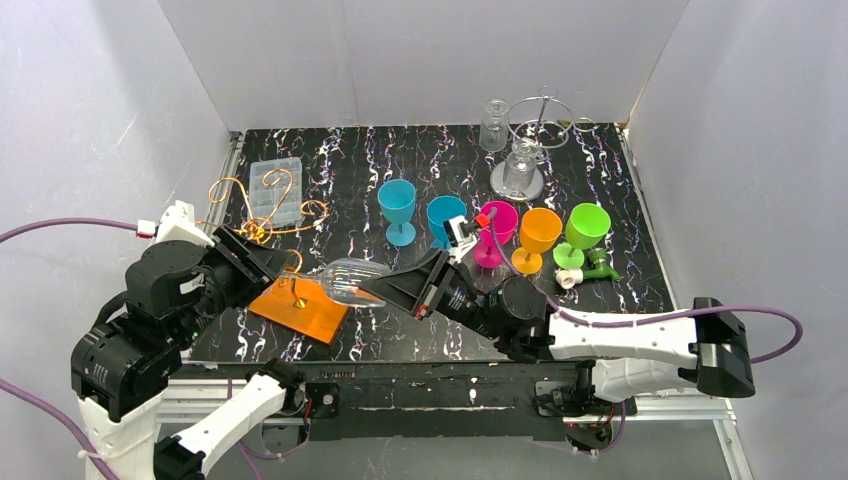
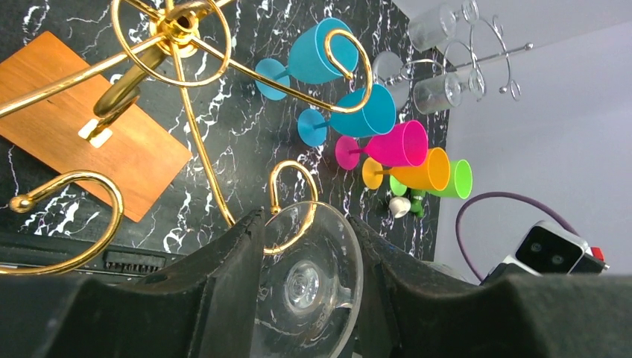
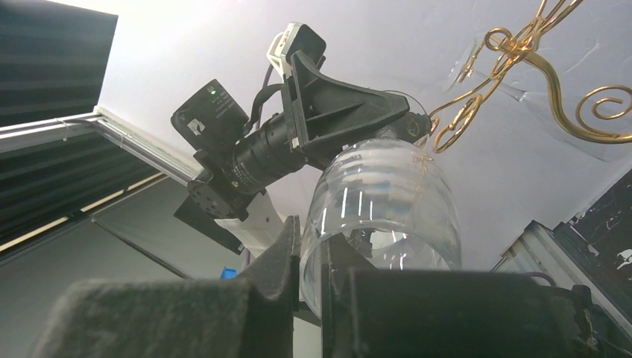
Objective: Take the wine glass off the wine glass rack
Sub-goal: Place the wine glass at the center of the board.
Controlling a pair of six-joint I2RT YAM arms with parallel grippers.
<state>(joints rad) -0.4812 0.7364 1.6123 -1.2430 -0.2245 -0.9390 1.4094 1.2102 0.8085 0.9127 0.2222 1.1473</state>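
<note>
Top external: L tool (image 1: 288,268) grips wine glass (image 1: 352,278) foot; R tool (image 1: 375,290) pinches rim.

A gold hook (image 2: 291,164) of the wire rack (image 1: 258,230) is curling across the foot of the wine glass (image 1: 352,278), hemming in the left gripper (image 2: 305,246). Coloured goblets (image 1: 497,220) are crowding just behind the right arm, while bare table (image 1: 385,338) is lying open toward the near edge.
</note>
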